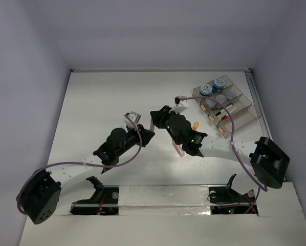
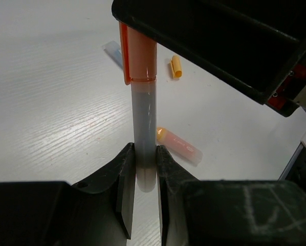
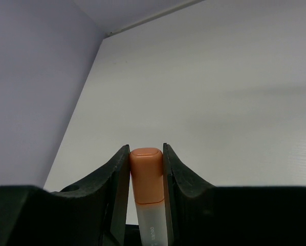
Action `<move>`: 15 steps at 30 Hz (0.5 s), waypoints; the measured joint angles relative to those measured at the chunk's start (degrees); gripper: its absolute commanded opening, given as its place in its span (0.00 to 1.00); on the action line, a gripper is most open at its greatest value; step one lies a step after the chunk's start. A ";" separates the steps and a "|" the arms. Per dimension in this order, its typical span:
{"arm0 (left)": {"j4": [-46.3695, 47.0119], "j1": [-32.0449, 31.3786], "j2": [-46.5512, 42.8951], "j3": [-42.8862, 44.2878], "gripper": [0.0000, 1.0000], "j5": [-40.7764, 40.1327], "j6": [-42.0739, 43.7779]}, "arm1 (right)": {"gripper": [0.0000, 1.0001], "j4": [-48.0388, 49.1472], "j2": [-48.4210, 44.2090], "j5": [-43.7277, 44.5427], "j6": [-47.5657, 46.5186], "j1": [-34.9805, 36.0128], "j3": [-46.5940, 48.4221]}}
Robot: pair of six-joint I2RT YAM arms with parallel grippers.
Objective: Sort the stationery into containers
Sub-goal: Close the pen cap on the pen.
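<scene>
An orange-capped marker with a pale barrel (image 2: pixel 144 118) is held at both ends above the table. My left gripper (image 2: pixel 145 165) is shut on its barrel end. My right gripper (image 3: pixel 147 160) is shut on its orange cap (image 3: pixel 146 169). In the top view the two grippers meet at the table's middle, the left gripper (image 1: pixel 148 132) below the right gripper (image 1: pixel 156 118). The smoky organiser tray (image 1: pixel 245 119) stands at the back right and holds two blue-lidded jars (image 1: pixel 206 89) and some pens. A pink stick (image 2: pixel 179 145), an orange pen cap and a light-blue piece (image 2: pixel 113 51) lie on the table.
The right arm's black body (image 2: pixel 219 36) fills the top of the left wrist view. In the top view the pink stick (image 1: pixel 178 149) and orange pen cap lie beside the right arm. Walls enclose the white table (image 1: pixel 102 97) on three sides.
</scene>
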 measured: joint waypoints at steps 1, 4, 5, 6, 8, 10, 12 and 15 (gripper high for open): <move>-0.17 -0.04 -0.15 0.00 0.00 0.00 0.00 | 0.02 0.17 0.00 0.83 -0.33 0.50 0.00; -0.61 -0.07 -0.70 -0.07 0.00 0.00 0.02 | 0.00 1.09 0.35 2.49 -0.94 1.40 -0.11; -1.01 -0.09 -0.90 -0.11 0.00 0.00 0.02 | 0.00 1.42 0.46 2.73 -0.94 1.57 -0.35; -1.46 -0.09 -1.01 -0.13 0.00 0.02 0.02 | 0.00 1.49 0.52 2.82 -0.90 1.70 -0.61; -2.54 -0.20 -1.09 -0.17 0.00 0.22 0.04 | 0.00 1.31 0.55 2.86 -0.63 1.97 -1.09; -3.37 -0.37 -1.20 -0.17 0.00 0.26 0.04 | 0.00 1.25 0.50 2.80 -0.26 2.03 -1.60; -4.04 -0.44 -1.27 -0.17 0.00 0.39 0.07 | 0.00 0.66 0.37 2.40 0.24 2.05 -1.86; -4.96 -0.52 -1.66 -0.22 0.00 0.63 0.09 | 0.00 -0.98 -0.26 1.33 0.59 2.05 -1.88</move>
